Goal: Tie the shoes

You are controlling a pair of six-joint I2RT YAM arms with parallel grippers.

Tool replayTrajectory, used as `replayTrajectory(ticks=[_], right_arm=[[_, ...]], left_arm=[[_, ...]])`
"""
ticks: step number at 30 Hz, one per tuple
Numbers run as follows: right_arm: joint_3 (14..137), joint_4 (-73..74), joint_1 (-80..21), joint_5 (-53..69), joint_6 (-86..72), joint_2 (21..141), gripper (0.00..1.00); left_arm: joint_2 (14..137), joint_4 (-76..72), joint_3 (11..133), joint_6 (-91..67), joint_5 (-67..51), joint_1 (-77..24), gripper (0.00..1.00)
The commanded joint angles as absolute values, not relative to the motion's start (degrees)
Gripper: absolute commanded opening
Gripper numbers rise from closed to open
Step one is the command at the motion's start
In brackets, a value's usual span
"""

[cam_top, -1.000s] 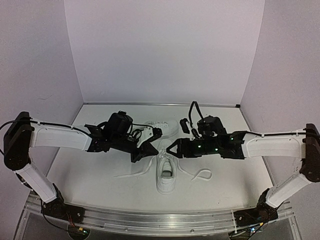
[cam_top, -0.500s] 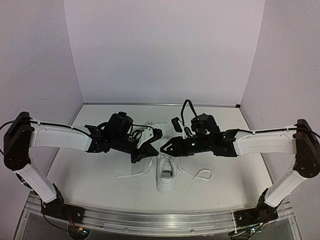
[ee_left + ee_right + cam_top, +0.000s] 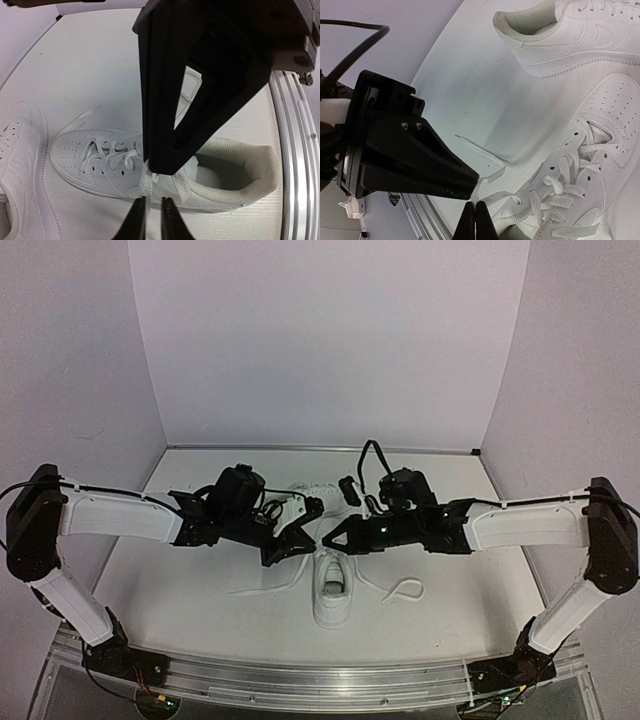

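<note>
The near shoe (image 3: 332,595) (image 3: 100,155) (image 3: 600,175) lies toe-away in front of the arms, its white laces loose. The other shoe (image 3: 322,492) (image 3: 20,150) (image 3: 570,35) lies behind it. Both grippers meet tip to tip just above the near shoe's tongue. My right gripper (image 3: 326,538) (image 3: 478,220) (image 3: 161,167) is shut on a strand of lace (image 3: 150,182) (image 3: 481,196). My left gripper (image 3: 303,540) (image 3: 154,220) (image 3: 472,182) has the same strand in its jaws, which stand a narrow gap apart.
One loose lace end (image 3: 265,585) trails left of the near shoe and a lace loop (image 3: 400,590) lies to its right. A metal rail (image 3: 320,680) (image 3: 295,150) runs along the table's near edge. White walls enclose the back and sides.
My right gripper has moved left to meet the left gripper and shut on the lace. The left arm stayed put, its jaws parting slightly.
</note>
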State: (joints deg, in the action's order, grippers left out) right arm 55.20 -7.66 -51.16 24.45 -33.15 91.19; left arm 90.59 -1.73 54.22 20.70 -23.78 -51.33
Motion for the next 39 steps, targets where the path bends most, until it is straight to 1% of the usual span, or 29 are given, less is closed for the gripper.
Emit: replayTrajectory(ticks=[1,5,8,13,20,26,34,36,37,39], right_arm=[[57.1,-9.8,-51.5,23.3,-32.0,87.1,0.0],[56.8,-9.3,-51.5,22.7,-31.6,85.9,0.0],[56.7,-9.2,-51.5,22.9,-31.2,85.2,0.0],[56.8,-8.6,-51.5,23.0,-30.5,84.1,0.0],[57.1,-8.3,-51.5,23.6,-30.2,84.6,0.0],[57.2,-8.3,-51.5,23.7,-30.2,84.8,0.0],[56.8,-8.3,-51.5,23.2,-30.4,84.2,0.0],[56.5,-8.2,-51.5,22.8,-30.8,83.9,0.0],[56.1,-8.1,-51.5,22.3,-31.1,83.6,0.03],[55.1,-7.3,-51.5,20.8,-31.7,82.5,0.21]], left_arm=[[87.7,-5.3,53.5,20.1,-23.0,-51.4,0.19],[88.0,-4.7,54.2,20.5,-22.9,-51.4,0.32],[88.9,-3.7,55.5,21.3,-22.8,-51.4,0.37],[89.3,-3.1,57.0,22.6,-22.1,-51.2,0.38],[90.0,-3.3,59.2,23.2,-24.0,-51.0,0.37],[90.7,-4.2,60.4,23.5,-25.5,-51.0,0.3],[91.1,-3.4,60.9,24.1,-26.0,-50.9,0.08],[91.3,-2.7,61.1,24.1,-26.1,-51.0,0.0],[91.1,-2.7,61.1,24.1,-26.1,-51.0,0.0],[90.3,-3.2,60.8,23.7,-26.3,-51.0,0.0]])
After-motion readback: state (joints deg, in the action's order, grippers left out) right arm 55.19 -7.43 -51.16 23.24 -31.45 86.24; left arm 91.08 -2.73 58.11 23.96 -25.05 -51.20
